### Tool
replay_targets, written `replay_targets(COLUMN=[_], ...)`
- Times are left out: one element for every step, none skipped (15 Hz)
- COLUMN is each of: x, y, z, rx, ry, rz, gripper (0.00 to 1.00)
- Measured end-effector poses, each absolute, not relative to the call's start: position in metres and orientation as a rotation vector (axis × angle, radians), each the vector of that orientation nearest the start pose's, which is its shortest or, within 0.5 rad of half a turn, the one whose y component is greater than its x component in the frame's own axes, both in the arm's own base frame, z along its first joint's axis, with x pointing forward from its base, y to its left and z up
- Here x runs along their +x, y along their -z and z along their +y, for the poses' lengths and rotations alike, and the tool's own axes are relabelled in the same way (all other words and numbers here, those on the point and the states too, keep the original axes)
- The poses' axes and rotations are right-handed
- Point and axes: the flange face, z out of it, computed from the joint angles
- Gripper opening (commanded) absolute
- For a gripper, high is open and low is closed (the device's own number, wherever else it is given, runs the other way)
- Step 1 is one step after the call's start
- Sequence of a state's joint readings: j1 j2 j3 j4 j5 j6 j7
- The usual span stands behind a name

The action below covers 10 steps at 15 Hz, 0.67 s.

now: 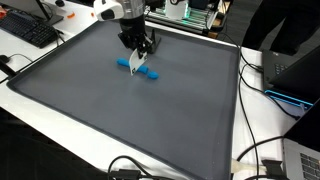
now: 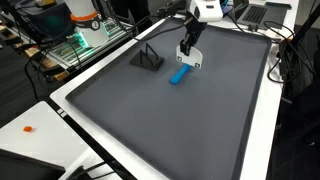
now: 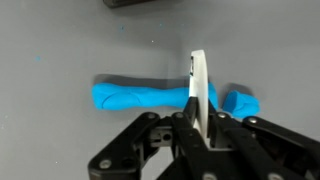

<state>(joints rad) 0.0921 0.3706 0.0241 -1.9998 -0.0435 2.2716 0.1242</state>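
A blue roll of dough [image 3: 140, 97] lies on the grey mat [image 3: 60, 50], with a shorter blue piece [image 3: 240, 102] just to its right. My gripper [image 3: 200, 118] is shut on a thin white blade [image 3: 199, 85], which stands edge-down across the long roll, near its right end. In both exterior views the gripper [image 1: 138, 48] [image 2: 189, 50] hangs straight over the blue dough [image 1: 130, 65] [image 2: 179, 74], and the white blade [image 1: 137, 62] [image 2: 188, 62] reaches down to it. The short piece [image 1: 150, 76] lies beside the blade. Whether the blade has cut fully through is hidden.
A black wedge-shaped stand [image 2: 147, 57] sits on the mat near the dough; its edge shows at the wrist view's top [image 3: 125, 3]. A keyboard [image 1: 30, 30], cables [image 1: 255, 150] and a laptop [image 1: 295, 75] lie beyond the mat's raised rim [image 1: 240, 110].
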Motion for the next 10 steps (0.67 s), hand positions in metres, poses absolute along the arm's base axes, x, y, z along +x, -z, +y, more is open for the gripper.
replay_targets(x=[0.5915, 0.5916, 0.5917, 0.5916, 0.5916, 0.5918, 0.5919, 0.5920, 0.5919, 0.5919], y=[-0.2637, -0.2629, -0.2622, -0.2613, -0.2601, -0.2587, -0.2573, -0.2561, -0.2551, -0.2540], z=[0.0676, 0.0676, 0.0676, 0.0677, 0.0677, 0.0677, 0.0677, 0.0678, 0.0678, 0.0678], rx=[-3.172, -3.172, -3.172, -3.172, -3.172, -3.172, -3.171, -3.171, -3.171, -3.171], ry=[-0.150, -0.150, -0.151, -0.152, -0.155, -0.158, -0.161, -0.164, -0.166, -0.169], rz=[-0.035, -0.039, -0.042, -0.045, -0.047, -0.047, -0.048, -0.048, -0.048, -0.048], gripper=[0.02, 0.02, 0.02, 0.02, 0.02, 0.02, 0.02, 0.02, 0.02, 0.02])
